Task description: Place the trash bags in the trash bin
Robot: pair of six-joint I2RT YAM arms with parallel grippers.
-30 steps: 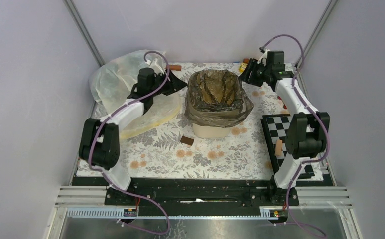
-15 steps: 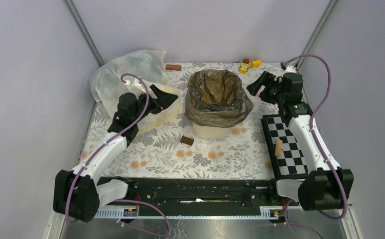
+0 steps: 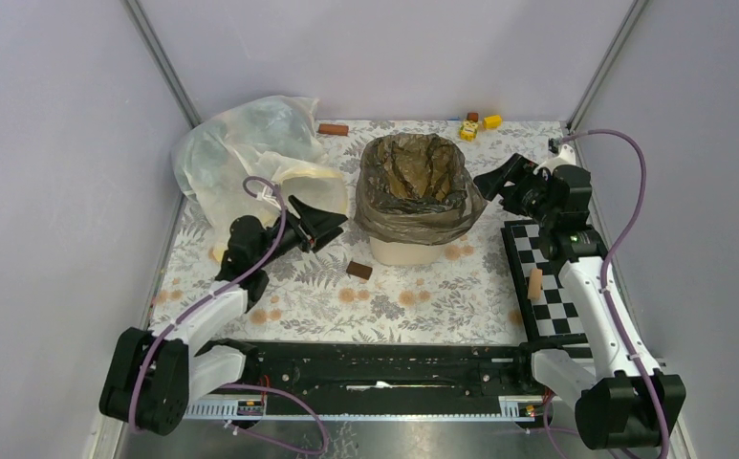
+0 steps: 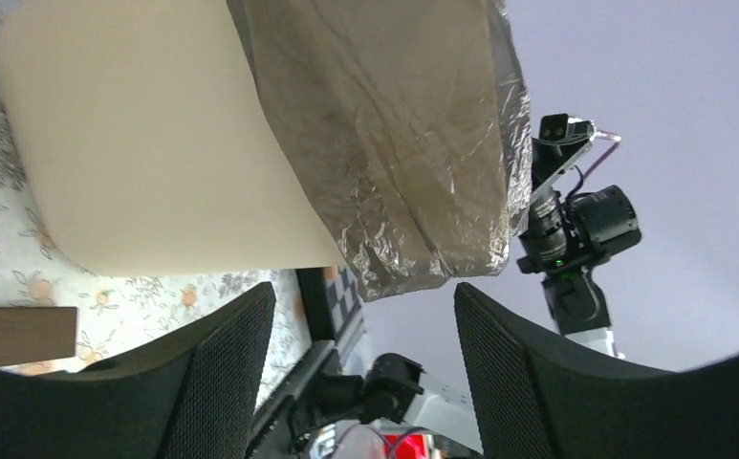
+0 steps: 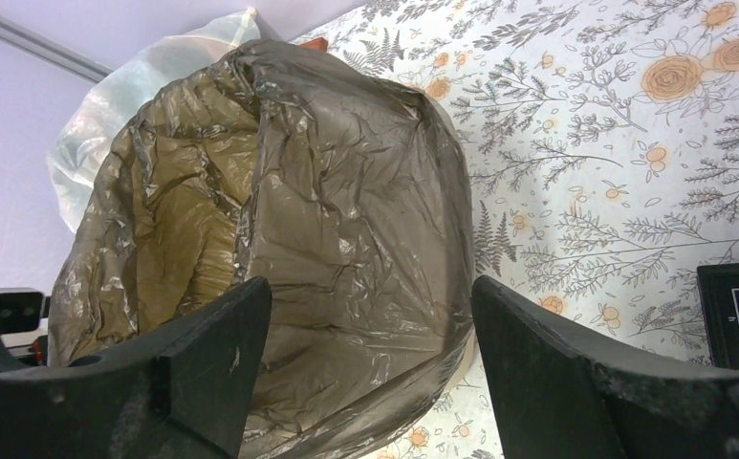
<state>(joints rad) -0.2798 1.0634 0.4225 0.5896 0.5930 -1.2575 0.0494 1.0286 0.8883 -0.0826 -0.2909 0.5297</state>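
The dark brown-olive trash bag lines the cream-beige trash bin in the middle of the table, its edge folded down over the rim. It also shows in the right wrist view and in the left wrist view, draped over the bin wall. My left gripper is open and empty, held up at the bin's left side. My right gripper is open and empty, just right of the bag's rim.
A whitish translucent bag with a pale yellow rim lies at the back left. A brown block sits in front of the bin. A checkerboard with a small peg lies at the right. Small toys lie at the back.
Both arms have drawn back from the far side toward the near edge. The left gripper has stayed up beside the bin; the right one has come closer to the bag's rim.
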